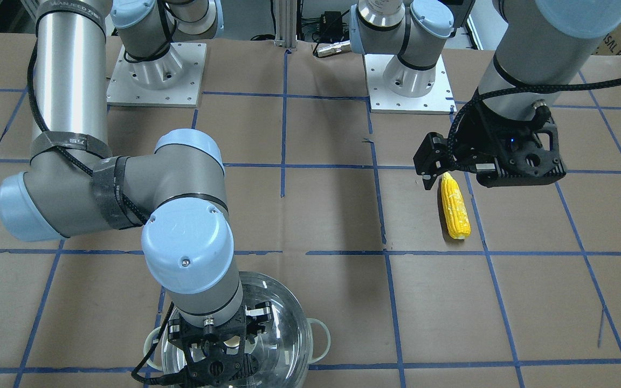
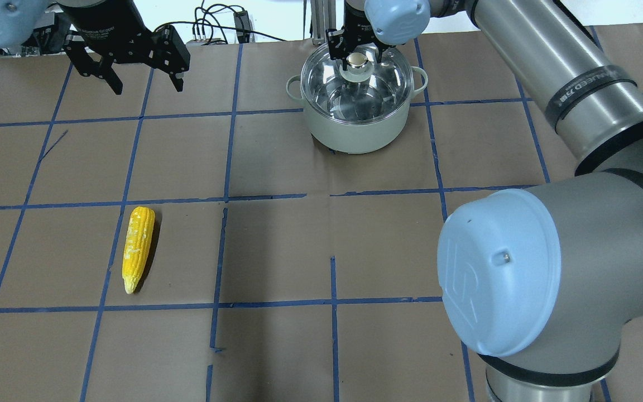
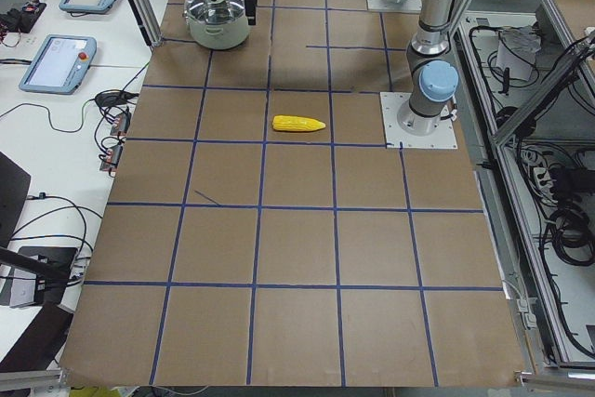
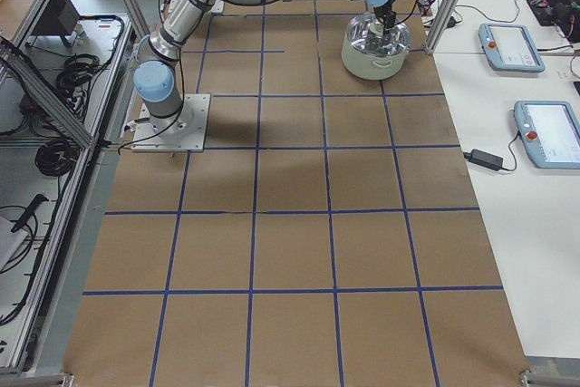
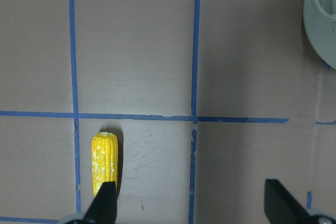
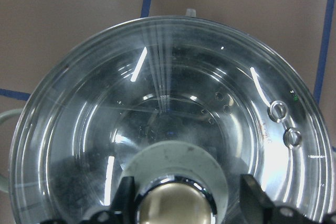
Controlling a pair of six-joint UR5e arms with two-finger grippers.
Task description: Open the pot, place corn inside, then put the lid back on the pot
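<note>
Bumpy yellow corn (image 2: 138, 248), clear lid (image 6: 184, 103) on shiny pot (image 2: 355, 134), right gripper (image 6: 185, 203) and left gripper (image 5: 190, 195) spread

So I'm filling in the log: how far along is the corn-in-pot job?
Nothing is finished yet. The lid sits on the pot; the right gripper straddles the knob, open, not yet clamped. The corn lies on the table, with the left gripper open above its end. Left: lift the lid, load the corn, replace the lid.
</note>
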